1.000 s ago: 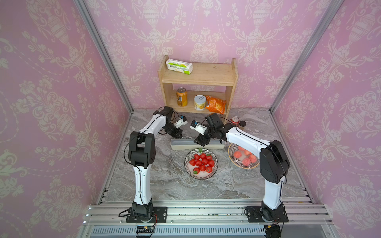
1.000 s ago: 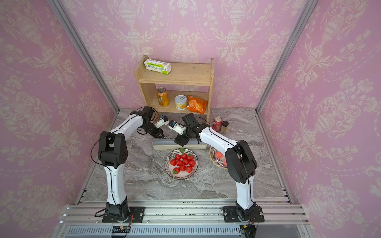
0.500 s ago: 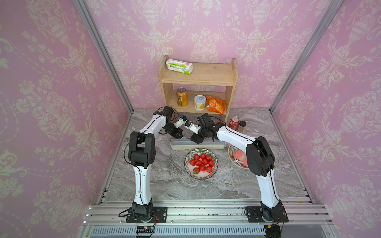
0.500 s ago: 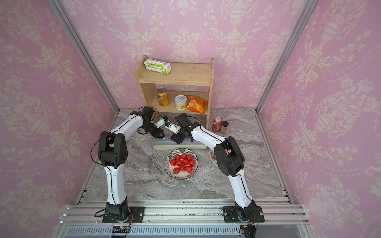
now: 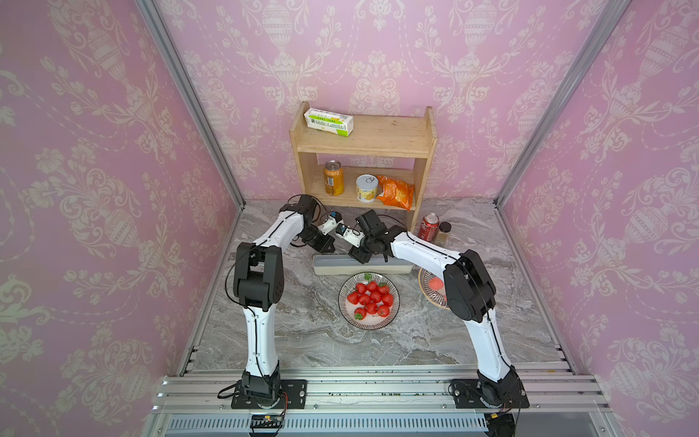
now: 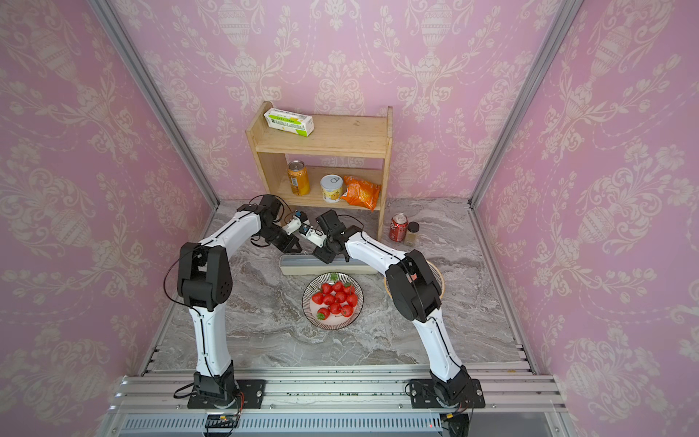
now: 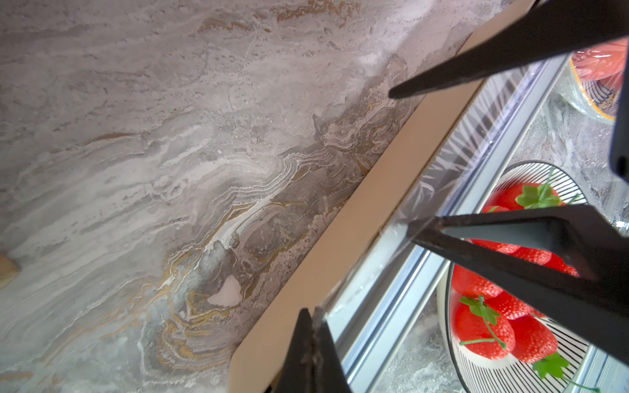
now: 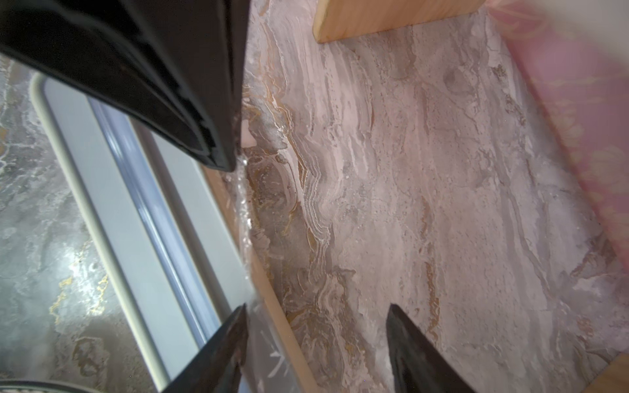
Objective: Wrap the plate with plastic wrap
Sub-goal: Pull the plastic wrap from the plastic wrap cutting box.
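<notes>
Nearest the rail it's just bare marble worktop (image 5: 302, 340), then the plate (image 5: 372, 324) of strawberries (image 5: 370, 299), uncovered, nothing over it yet. Just behind it, running crosswise, is the long cream dispenser box (image 5: 336, 269). Off to the side there's a second plate (image 5: 423, 275), half hidden under the right arm.

Both arms are bent over the far side of the box. In the wrist views the plastic wrap (image 7: 442, 160) comes up out of the box as a loose clear sheet. The left claw (image 7: 311, 326) is pinched fully shut right on the film's free edge near one end. The right claw (image 8: 316, 308) is partly open with nothing in it, one finger right at the film's edge and the other out over the worktop.

So I'd say we're at the grab-the-film step, only half gripped. Next the right claw needs to close on that edge, then both pull it evenly toward the plate, and lopsided tension would probably bunch the sheet.

Right at the back is the wooden shelf (image 5: 363, 140) of cans and snacks, not involved
</notes>
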